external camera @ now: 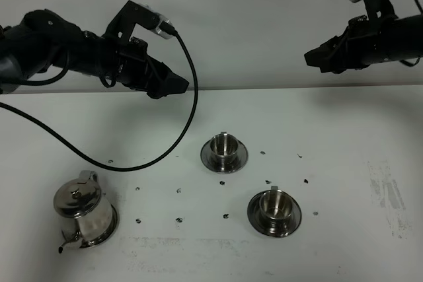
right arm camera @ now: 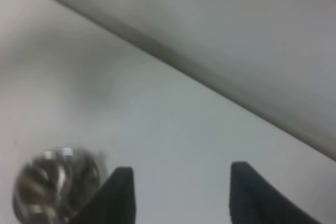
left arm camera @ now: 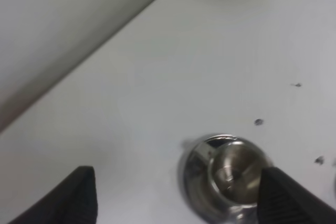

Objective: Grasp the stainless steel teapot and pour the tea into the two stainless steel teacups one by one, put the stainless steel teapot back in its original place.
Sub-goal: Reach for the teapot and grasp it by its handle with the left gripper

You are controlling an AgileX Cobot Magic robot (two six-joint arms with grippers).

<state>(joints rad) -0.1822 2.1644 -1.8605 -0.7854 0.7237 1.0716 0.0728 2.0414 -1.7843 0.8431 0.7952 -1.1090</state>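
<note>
The stainless steel teapot (external camera: 80,211) stands upright at the front left on the table, spout toward the front edge. One teacup on its saucer (external camera: 224,151) sits at the table's middle. The other teacup (external camera: 274,211) sits nearer the front right. My left gripper (external camera: 176,84) hangs open and empty high above the back left, far from the teapot. My right gripper (external camera: 312,57) hangs open and empty high at the back right. The left wrist view shows a teacup (left arm camera: 229,174) between the open fingers (left arm camera: 79,195). The right wrist view shows a blurred teacup (right arm camera: 55,182) beside its open fingers (right arm camera: 119,195).
A black cable (external camera: 188,107) loops from the left arm down over the table's left half. Small dark specks (external camera: 180,191) dot the white table between the teapot and the cups. The table's back edge meets a white wall (external camera: 264,24).
</note>
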